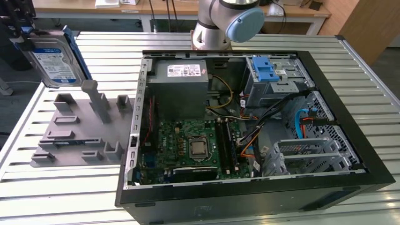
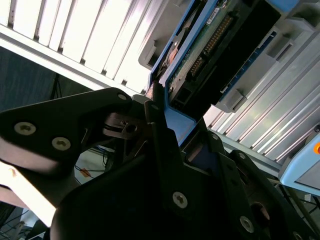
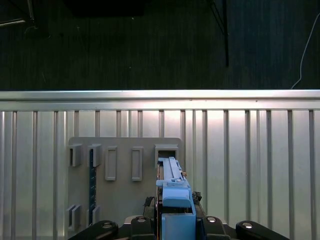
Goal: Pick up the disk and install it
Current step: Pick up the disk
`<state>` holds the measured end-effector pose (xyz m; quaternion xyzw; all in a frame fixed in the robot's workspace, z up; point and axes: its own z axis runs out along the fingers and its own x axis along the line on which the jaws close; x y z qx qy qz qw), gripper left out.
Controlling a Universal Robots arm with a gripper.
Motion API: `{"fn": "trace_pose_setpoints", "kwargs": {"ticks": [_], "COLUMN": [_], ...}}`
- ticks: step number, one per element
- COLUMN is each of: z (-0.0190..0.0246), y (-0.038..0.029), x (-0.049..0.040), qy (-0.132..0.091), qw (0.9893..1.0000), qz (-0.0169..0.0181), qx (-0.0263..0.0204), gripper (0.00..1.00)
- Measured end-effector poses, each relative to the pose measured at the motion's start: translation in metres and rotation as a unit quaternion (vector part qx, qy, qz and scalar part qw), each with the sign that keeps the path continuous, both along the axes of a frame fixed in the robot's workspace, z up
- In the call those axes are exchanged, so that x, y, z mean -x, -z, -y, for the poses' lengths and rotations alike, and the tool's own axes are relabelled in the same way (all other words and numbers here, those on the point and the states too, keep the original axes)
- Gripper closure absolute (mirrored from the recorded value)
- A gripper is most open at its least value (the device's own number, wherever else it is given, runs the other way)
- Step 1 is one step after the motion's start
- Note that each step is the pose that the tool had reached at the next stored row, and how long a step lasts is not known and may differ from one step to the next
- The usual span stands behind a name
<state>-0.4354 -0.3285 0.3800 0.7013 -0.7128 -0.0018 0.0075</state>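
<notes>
Gripper clenched on the disk, held edge-on with its long axis running out from the fingers. It hung above the grey holder. Drive cage well apart, toward the exterior view's right.

The pincer holds the silver disk with a blue frame up over the flat grey plastic plate (its posts poke up). Air above the ribbed silver metal desk is open. Inside the open black computer case, orange and blue wires cross beside the silver metal cage.
</notes>
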Motion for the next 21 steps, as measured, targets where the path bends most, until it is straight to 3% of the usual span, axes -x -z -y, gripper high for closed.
{"fn": "trace_pose_setpoints", "kwargs": {"ticks": [8,21], "z": [0.0,0.0], "y": [-0.0007,-0.0076], "x": [0.0,0.0], "qy": [0.0,0.0], "qw": [1.0,1.0], "qz": [-0.0001,0.0], "qx": [0.0,0.0], "gripper": [0.64,0.64]}}
